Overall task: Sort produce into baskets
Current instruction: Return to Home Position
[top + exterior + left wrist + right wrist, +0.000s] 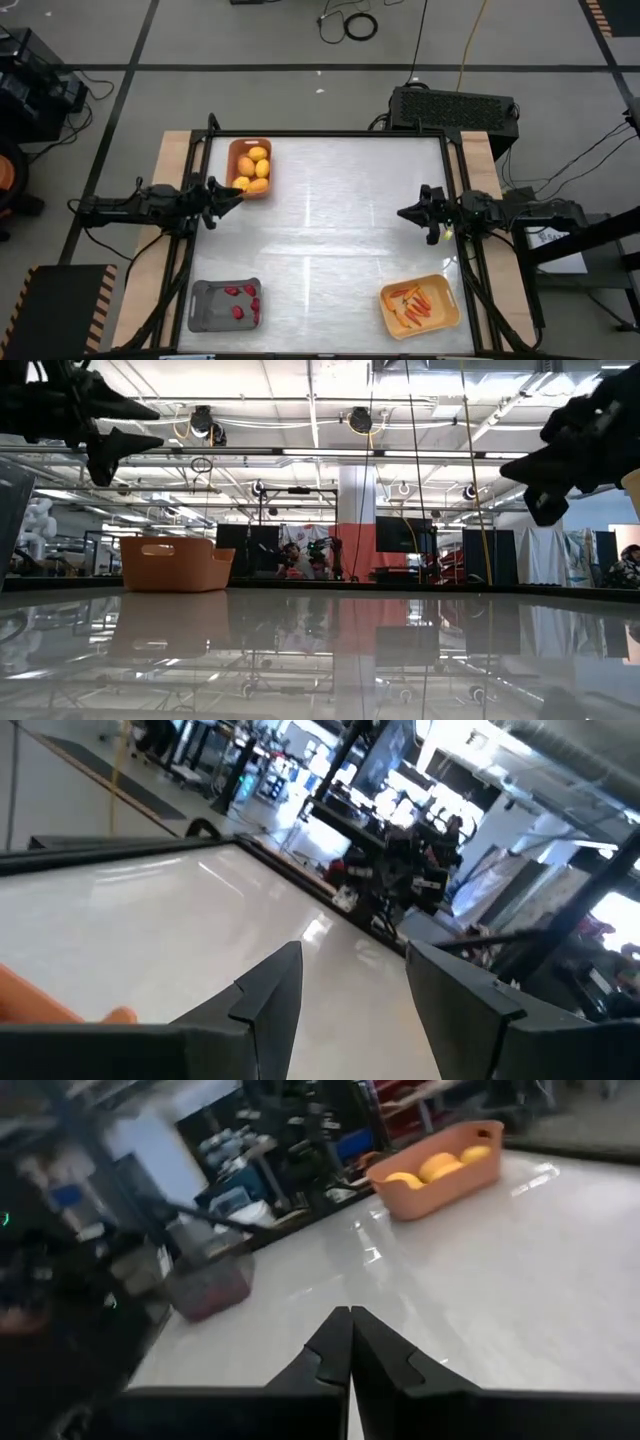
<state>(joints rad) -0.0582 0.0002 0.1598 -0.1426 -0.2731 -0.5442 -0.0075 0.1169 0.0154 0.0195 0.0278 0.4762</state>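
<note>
The orange-brown basket (249, 167) at the far left holds several yellow-orange fruits (256, 169). Near the front edge, the grey basket (226, 304) on the left holds short, plump red produce (240, 300). The yellow basket (419, 307) on the right holds orange carrot sticks (412, 303). My left gripper (235, 195) hovers at the left edge, just in front of the orange-brown basket, pointing level across the table. It is open with nothing between its fingers (352, 955). My right gripper (405, 213) hovers at the right edge, pointing level toward the left. It is shut and holds nothing (351, 1312).
A dark frame (330, 133) borders the white tabletop. A wide bare stretch of table (330, 220) lies between the two grippers. Beyond the far edge stand a black box (453, 106) and loose cables (350, 22) on the floor.
</note>
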